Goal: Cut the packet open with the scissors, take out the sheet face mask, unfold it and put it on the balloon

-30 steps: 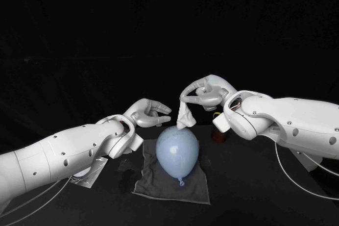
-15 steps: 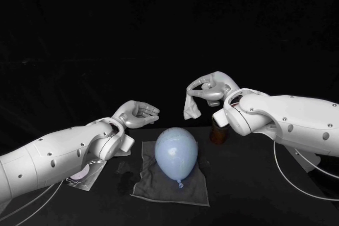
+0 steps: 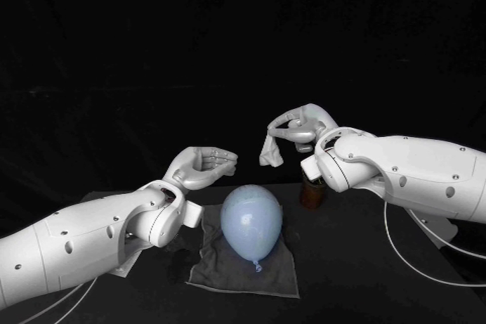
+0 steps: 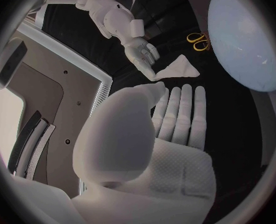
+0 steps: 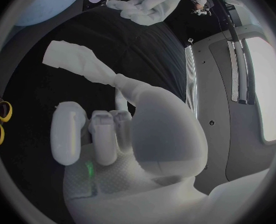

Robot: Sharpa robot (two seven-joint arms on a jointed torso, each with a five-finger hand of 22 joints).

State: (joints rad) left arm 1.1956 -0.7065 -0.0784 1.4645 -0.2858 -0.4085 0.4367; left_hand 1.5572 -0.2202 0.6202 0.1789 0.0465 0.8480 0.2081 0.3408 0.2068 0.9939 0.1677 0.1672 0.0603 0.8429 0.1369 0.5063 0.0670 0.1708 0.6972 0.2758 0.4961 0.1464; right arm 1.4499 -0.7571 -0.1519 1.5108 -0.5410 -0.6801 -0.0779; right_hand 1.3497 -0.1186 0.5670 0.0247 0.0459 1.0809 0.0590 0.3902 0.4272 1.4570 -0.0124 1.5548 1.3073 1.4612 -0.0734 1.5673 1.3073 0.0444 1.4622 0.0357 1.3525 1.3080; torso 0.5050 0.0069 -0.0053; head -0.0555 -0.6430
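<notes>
hanging long axis vertical, sheet face mask [image 3: 270,152] pinched in fingers [image 3: 291,135] of right hand [image 3: 304,124].

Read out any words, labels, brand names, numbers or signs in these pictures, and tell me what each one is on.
No text can be read anywhere.
The balloon, the grey cloth under it, the folded sheet mask held by the right hand and the yellow-handled scissors show no print.
</notes>
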